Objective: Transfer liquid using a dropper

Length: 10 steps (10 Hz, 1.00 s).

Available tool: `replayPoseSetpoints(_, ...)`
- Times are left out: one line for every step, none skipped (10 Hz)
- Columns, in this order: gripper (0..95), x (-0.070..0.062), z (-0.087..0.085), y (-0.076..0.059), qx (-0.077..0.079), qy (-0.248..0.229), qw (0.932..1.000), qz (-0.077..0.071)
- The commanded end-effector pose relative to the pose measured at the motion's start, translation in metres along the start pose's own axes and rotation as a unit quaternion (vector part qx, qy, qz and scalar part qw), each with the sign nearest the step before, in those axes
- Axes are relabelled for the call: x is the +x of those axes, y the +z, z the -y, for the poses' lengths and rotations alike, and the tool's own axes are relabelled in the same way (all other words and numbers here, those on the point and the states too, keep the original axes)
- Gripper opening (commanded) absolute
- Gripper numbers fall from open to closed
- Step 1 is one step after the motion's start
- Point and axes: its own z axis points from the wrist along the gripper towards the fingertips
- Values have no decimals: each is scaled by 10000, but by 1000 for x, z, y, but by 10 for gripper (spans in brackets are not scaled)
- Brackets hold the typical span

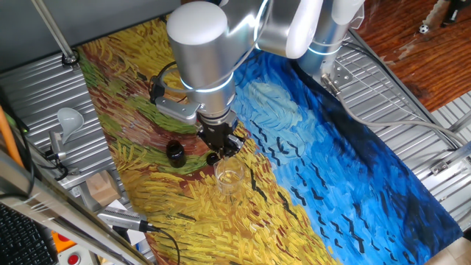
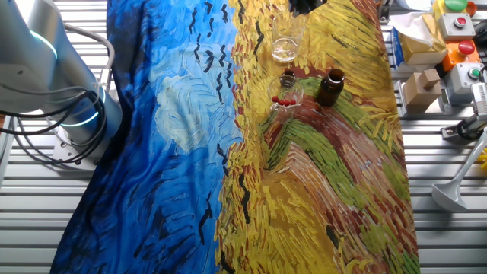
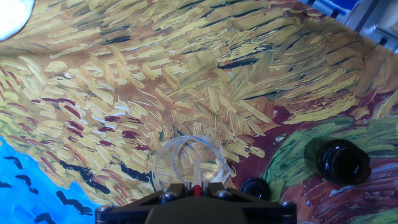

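My gripper [image 3: 198, 186] is shut on the red bulb of a dropper [image 3: 198, 188]. Its clear pipette points down into an empty clear glass [image 3: 189, 163] right below. In one fixed view the gripper [image 1: 221, 151] hangs just above that glass [image 1: 229, 179]. To the side stand an open dark bottle [image 3: 342, 160] and a small black cap [image 3: 255, 188]. In the other fixed view a second glass [image 2: 285, 95] holds several red-bulbed droppers, below the empty glass [image 2: 285, 47] and left of the brown bottle [image 2: 330, 86]. There the gripper is almost out of frame at the top.
A painted cloth [image 2: 190, 152] covers the table. Boxes [image 2: 420, 39] and button units [image 2: 459, 23] stand on the metal slats beside it. The arm's base [image 2: 68, 114] is at the blue side. A white lamp-like object [image 1: 70, 118] sits by the yellow side.
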Motion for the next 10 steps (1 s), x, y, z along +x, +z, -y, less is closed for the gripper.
replayPoseSetpoints(0, 0, 0, 0, 2, -5, 10000, -1)
replayPoseSetpoints(0, 0, 0, 0, 3, -5, 10000, -1)
replayPoseSetpoints(0, 0, 0, 0, 9, -4, 10000, -5)
replayPoseSetpoints(0, 0, 0, 0, 12, 4, 10000, -8)
replayPoseSetpoints(0, 0, 0, 0, 14, 7, 10000, -8)
replayPoseSetpoints(0, 0, 0, 0, 10, 13, 10000, 2)
replayPoseSetpoints(0, 0, 0, 0, 10, 20, 10000, 9)
replayPoseSetpoints(0, 0, 0, 0, -1, 25, 10000, 26)
replayPoseSetpoints(0, 0, 0, 0, -4, 40, 10000, 34)
replayPoseSetpoints(0, 0, 0, 0, -2, 49, 10000, 32)
